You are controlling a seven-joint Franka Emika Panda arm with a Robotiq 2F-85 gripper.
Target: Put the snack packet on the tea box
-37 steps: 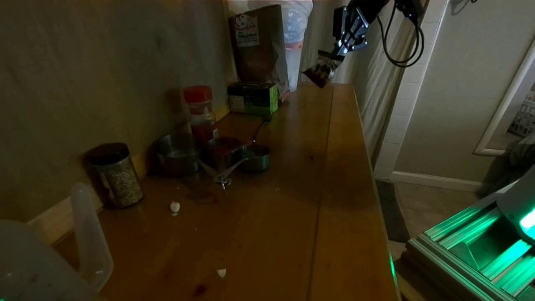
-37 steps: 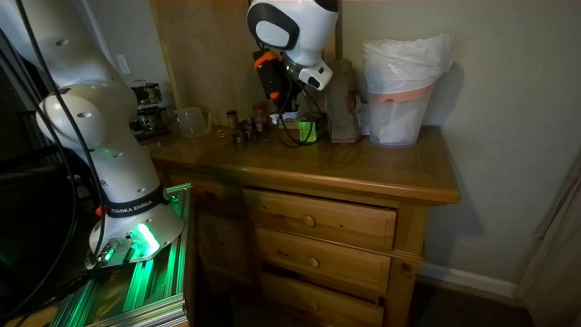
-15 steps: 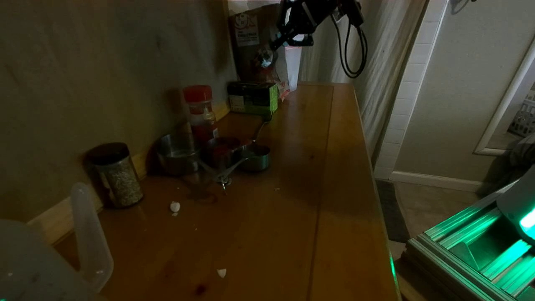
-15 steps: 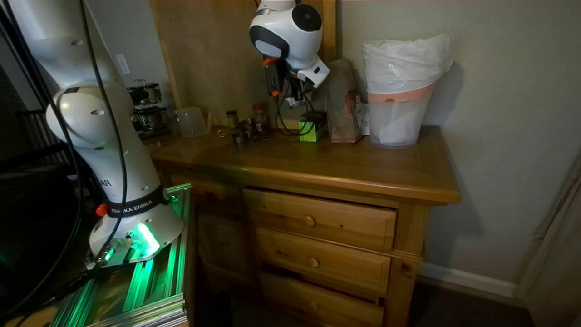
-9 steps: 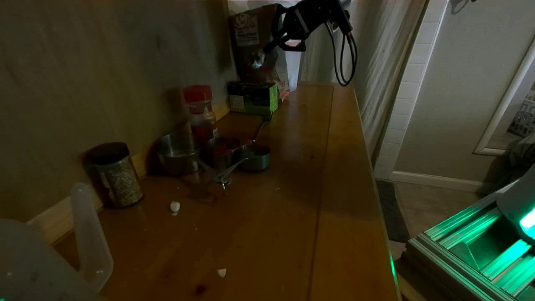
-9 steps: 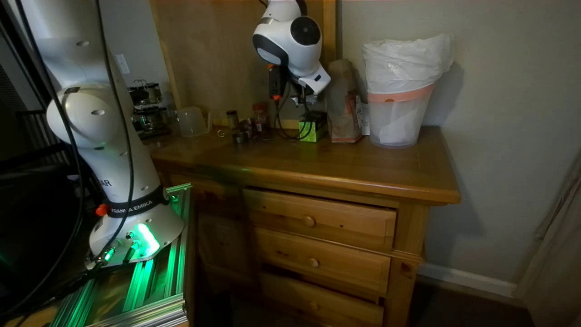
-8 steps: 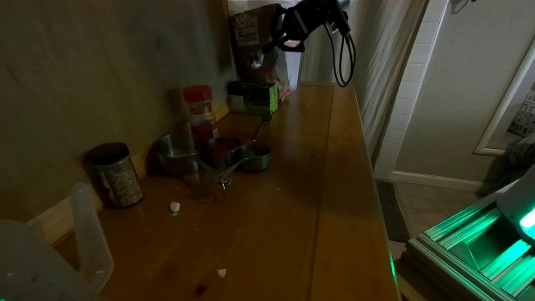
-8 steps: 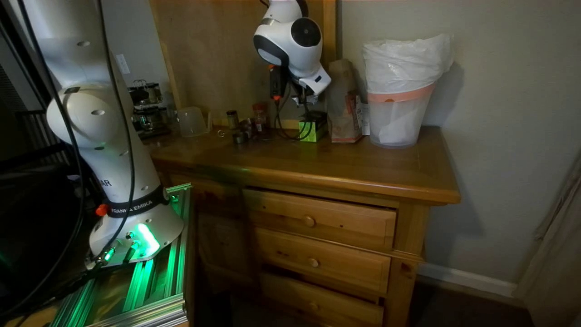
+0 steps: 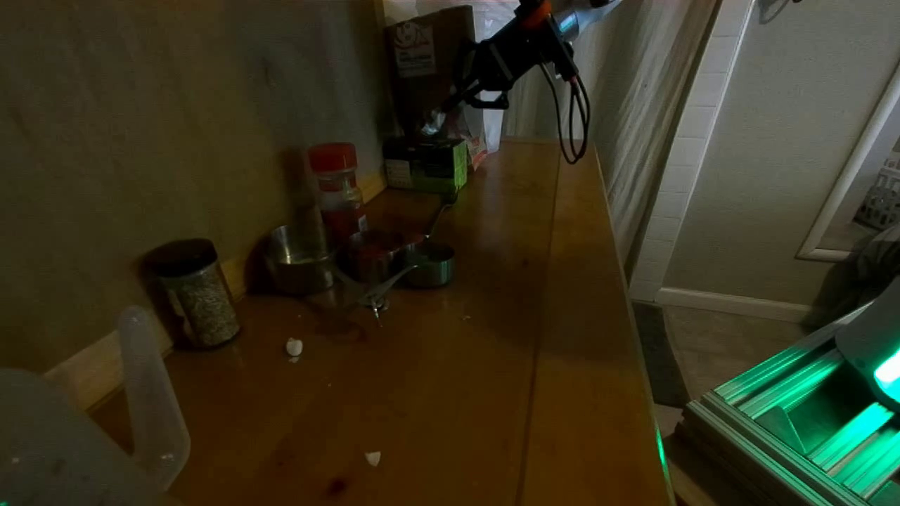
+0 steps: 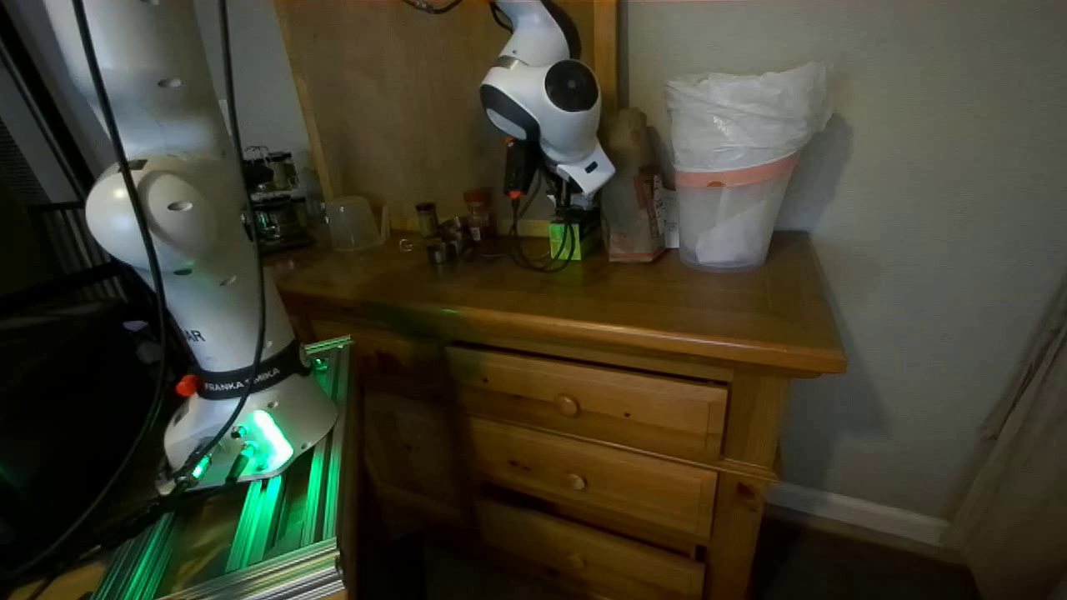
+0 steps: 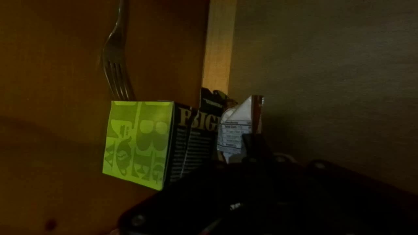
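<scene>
Over the lime-green-and-black cardboard tea box, black fingers are pinched together on the small, flat, silvery and reddish-brown snack packet, its contact with the box unclear, while a silvery metal fork lies beside that box.

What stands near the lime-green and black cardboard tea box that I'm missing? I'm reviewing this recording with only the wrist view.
Observer: In both exterior views, a tall, pale-labelled brown paper bag stands close beside the tea box.
Operator: How does the small, flat, reddish-brown and silver snack packet sit against the box's top?
Observer: In an exterior view, the end effector holds it with its silvery part above the top edge; whether they touch, I can't tell.
Operator: Where does the silvery metal fork lead with its handle?
Observer: In an exterior view, toward the round metal measuring cups.
</scene>
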